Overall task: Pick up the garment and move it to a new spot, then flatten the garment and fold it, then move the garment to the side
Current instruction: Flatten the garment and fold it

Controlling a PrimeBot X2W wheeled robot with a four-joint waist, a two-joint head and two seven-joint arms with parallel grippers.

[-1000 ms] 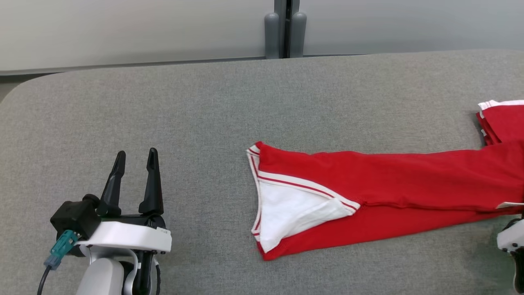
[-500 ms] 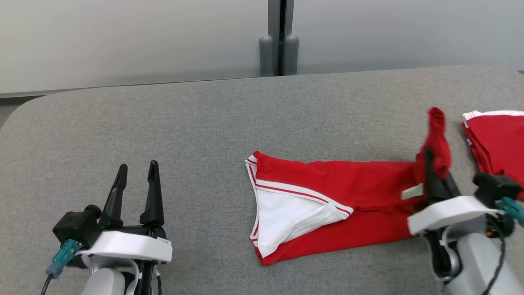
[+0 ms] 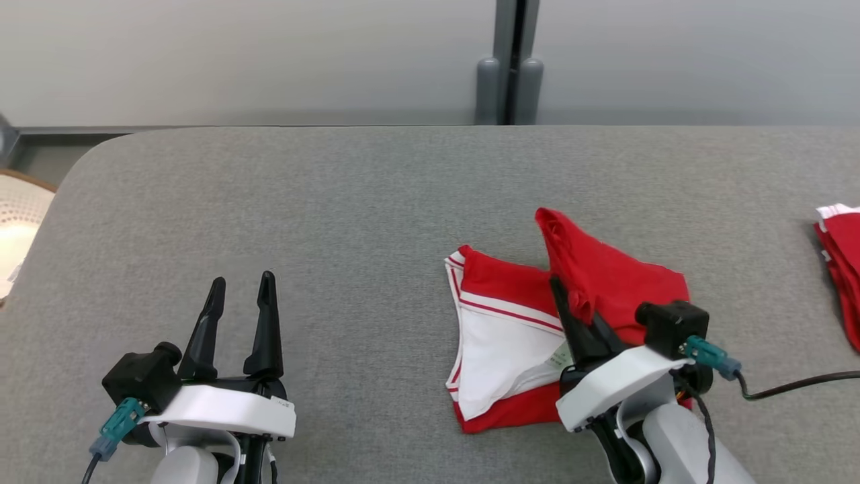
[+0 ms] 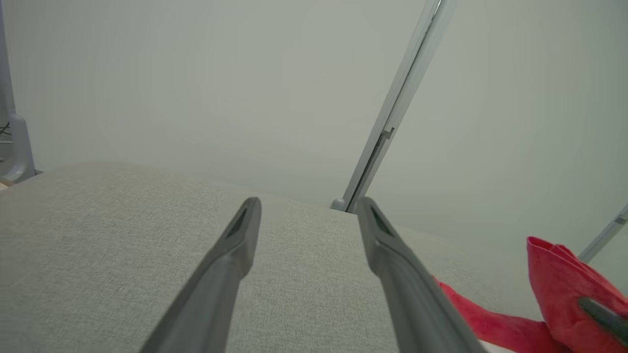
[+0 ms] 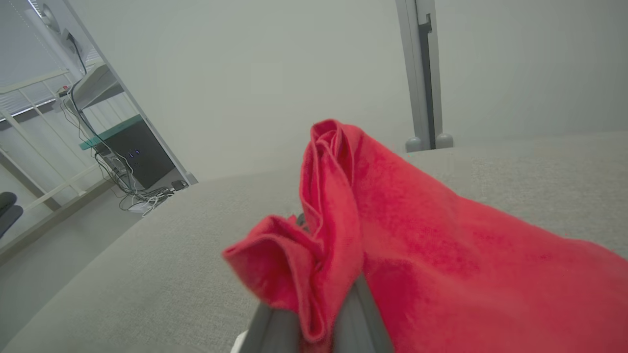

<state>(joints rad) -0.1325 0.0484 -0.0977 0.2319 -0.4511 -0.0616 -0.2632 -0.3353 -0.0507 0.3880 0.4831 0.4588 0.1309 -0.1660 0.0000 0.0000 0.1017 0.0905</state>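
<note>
**Head view:** The right pincer [image 3: 571, 312], pressed shut on a bunch of red cloth, carries one end of the garment [image 3: 608, 282] over its white-trimmed end in the middle of the grey counter [image 3: 336, 202]. A second ago the garment lay stretched long toward the robot's right. Half a second ago that end was just lifting, and now the cloth is doubled, with the held end raised above the part lying flat. (The camera has swung too, so the wall post [image 3: 510, 87] sits elsewhere in the picture; the trimmed end itself looks unmoved.) The left pincer [image 3: 243, 281] hovers spread and empty at the lower left, well apart from the cloth, as it did before. A second red pile [image 3: 840, 269] lies at the right edge.

**Left wrist view:** The left pincer [image 4: 309, 206] stands spread over bare counter [image 4: 98, 235], and the raised garment [image 4: 554, 279] shows at the right.

**Right wrist view:** The right pincer [image 5: 319, 318] pinches a crumpled fold of the garment [image 5: 417, 235], which drapes away to the right, down toward the counter [image 5: 147, 269].

By the look of it, the fold is under way but not finished. The held end has yet to be laid down and let go, and the move to the side is still to come.
</note>
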